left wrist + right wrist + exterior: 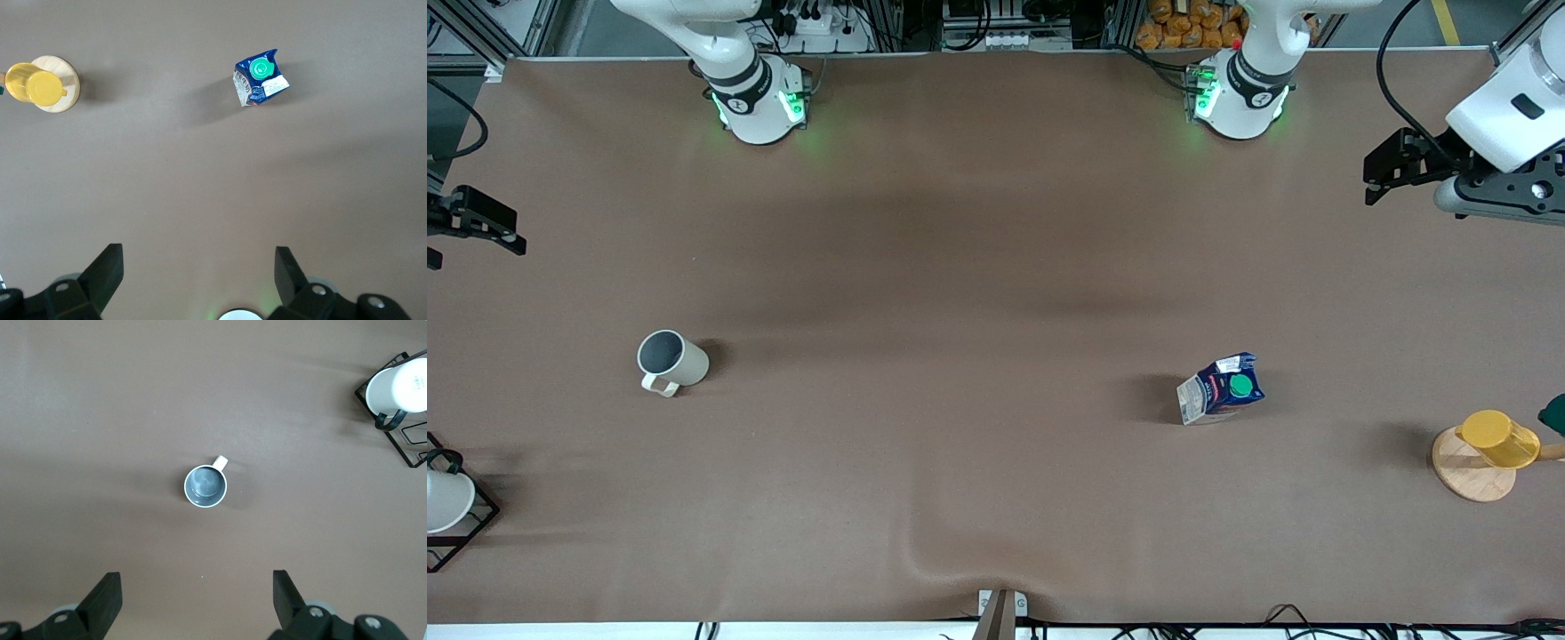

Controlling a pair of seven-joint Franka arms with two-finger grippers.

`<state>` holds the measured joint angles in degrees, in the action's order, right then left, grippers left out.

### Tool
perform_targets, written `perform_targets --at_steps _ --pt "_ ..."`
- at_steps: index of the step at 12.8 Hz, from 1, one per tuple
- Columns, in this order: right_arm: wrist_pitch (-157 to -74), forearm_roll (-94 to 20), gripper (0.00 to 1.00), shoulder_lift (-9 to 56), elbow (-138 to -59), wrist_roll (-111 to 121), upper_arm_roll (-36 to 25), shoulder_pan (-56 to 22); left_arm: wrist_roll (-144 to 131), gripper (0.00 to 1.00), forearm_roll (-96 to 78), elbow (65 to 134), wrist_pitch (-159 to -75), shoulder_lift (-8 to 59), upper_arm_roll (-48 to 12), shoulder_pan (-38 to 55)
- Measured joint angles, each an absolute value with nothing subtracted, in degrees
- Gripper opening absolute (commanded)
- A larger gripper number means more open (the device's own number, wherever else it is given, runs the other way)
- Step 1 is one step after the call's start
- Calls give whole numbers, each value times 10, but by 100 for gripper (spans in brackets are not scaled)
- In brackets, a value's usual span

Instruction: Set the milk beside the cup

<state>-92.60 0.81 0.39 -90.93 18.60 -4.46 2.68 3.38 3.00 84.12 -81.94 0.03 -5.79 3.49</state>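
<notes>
The milk (1221, 388), a dark blue carton with a green cap, stands on the brown table toward the left arm's end; it also shows in the left wrist view (260, 77). The cup (670, 360), a beige mug with a grey inside, stands toward the right arm's end, and shows in the right wrist view (205, 485). My left gripper (1385, 173) hangs open and empty high over bare table at the left arm's end, apart from the milk (199, 267). My right gripper (480, 222) hangs open and empty high over the right arm's end, apart from the cup (197, 587).
A yellow cup on a round wooden stand (1489, 449) is at the left arm's end, nearer the front camera than the milk. A white cup in a black wire rack (445, 502) is at the right arm's end. A dark green object (1554, 413) shows at the edge.
</notes>
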Motion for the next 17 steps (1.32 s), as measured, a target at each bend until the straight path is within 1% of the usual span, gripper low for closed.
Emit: perform_targets --at_steps 4,6,8,10,12,14,17 --pt "-926 8 100 4 -909 186 -45 27 31 100 30 835 -823 1 -58 35" --pt "-925 8 100 4 -909 186 -45 27 17 100 30 827 -833 14 -58 36" --pt "-925 8 100 5 -909 186 -46 27 -20 100 30 799 -852 59 -59 38" --pt "-924 9 100 5 -909 186 -46 28 -67 100 30 772 -893 117 -61 40" --pt "-924 9 100 10 -910 186 -46 30 -124 100 29 759 -934 165 -64 46" --pt "-925 9 100 27 -910 187 -47 31 -171 100 29 754 -972 195 -66 61" --pt "-931 11 100 66 -909 187 -47 33 -220 100 29 751 -1005 223 -67 68"
